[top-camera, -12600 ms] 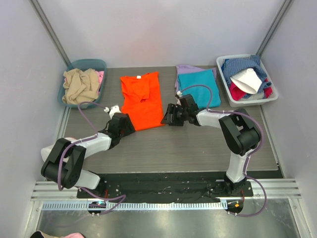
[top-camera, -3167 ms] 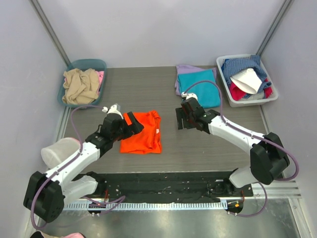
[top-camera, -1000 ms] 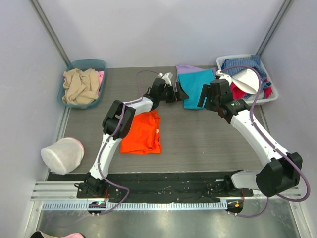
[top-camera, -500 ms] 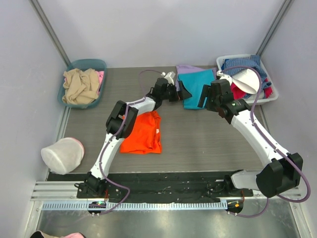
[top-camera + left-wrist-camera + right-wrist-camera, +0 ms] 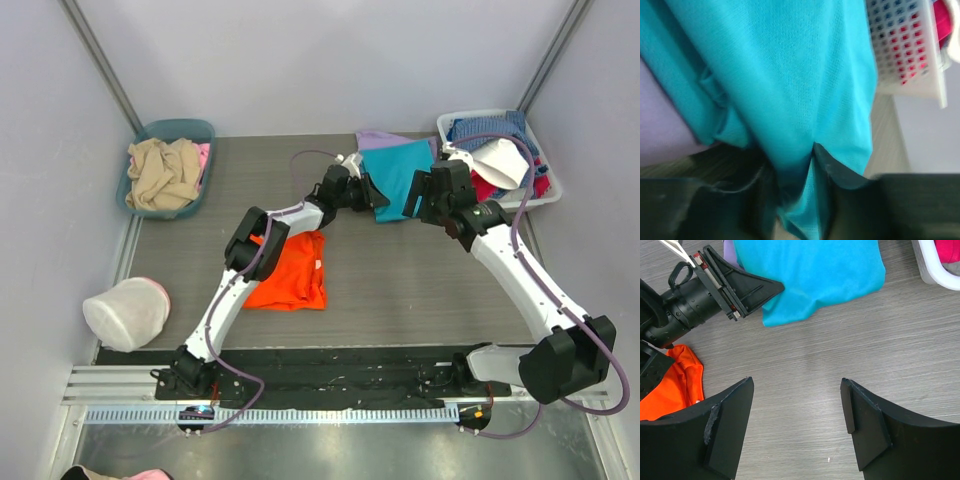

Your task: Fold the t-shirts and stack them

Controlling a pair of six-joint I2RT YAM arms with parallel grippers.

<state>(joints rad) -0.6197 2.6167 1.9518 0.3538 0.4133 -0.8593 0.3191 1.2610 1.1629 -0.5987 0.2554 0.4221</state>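
The teal t-shirt [image 5: 402,172] lies folded on the lavender one [image 5: 372,140] at the back of the table. My left gripper [image 5: 377,196] reaches far out and is shut on the teal shirt's near-left edge; in the left wrist view teal cloth [image 5: 790,75] is pinched between the dark fingers [image 5: 847,175], with lavender [image 5: 660,135] beside it. The orange t-shirt [image 5: 290,268] lies folded mid-table. My right gripper [image 5: 421,206] is open and empty, hovering over bare table [image 5: 805,365] just in front of the teal shirt [image 5: 810,270], next to the left gripper [image 5: 775,288].
A teal basket [image 5: 195,130] with beige cloth stands at the back left. A white basket [image 5: 448,128] with mixed clothes stands at the back right, close to the teal shirt. A white mesh bag [image 5: 125,312] lies at the front left.
My left gripper has slid right onto the teal shirt's edge and shut on it. The right gripper rose and moved well to the right. Before that the orange shirt was folded to a smaller square.
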